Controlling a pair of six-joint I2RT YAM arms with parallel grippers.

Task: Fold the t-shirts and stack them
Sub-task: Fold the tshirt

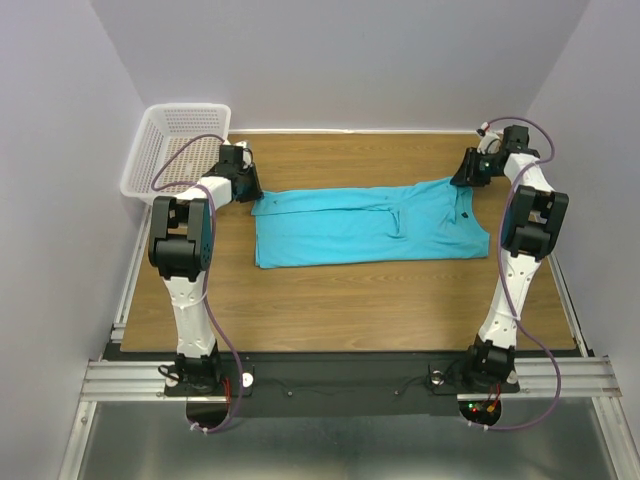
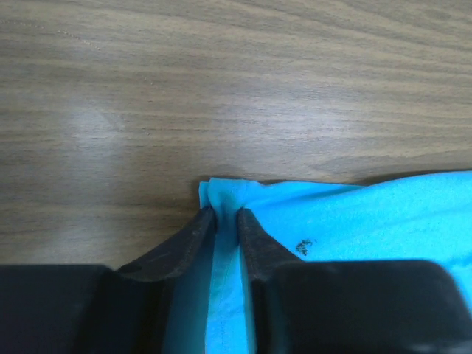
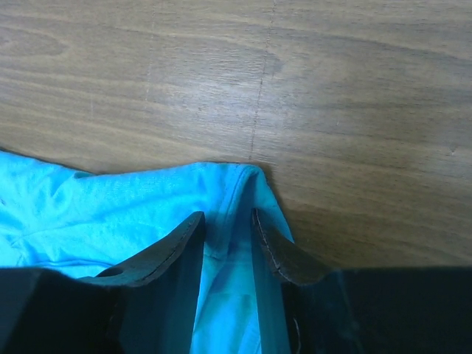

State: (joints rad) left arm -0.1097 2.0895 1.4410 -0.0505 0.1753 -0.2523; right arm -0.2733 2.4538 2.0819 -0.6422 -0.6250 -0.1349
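Note:
The turquoise t-shirt [image 1: 370,225] lies folded lengthwise in a long strip across the wooden table, with a small dark mark [image 1: 463,215] near its left end. My left gripper [image 1: 258,200] is at the strip's far left corner. In the left wrist view it [image 2: 226,214] is shut on a pinch of the cloth edge [image 2: 221,193], with a dark speck [image 2: 304,245] beside it. My right gripper [image 1: 463,182] is at the far right corner. In the right wrist view it [image 3: 227,215] holds a raised fold of the shirt [image 3: 110,214] between its jaws, which stand a little apart.
A white plastic mesh basket [image 1: 175,135] stands at the far left corner, just behind my left arm. The walls close in on the left, back and right. Bare wood [image 1: 350,300] lies in front of the shirt.

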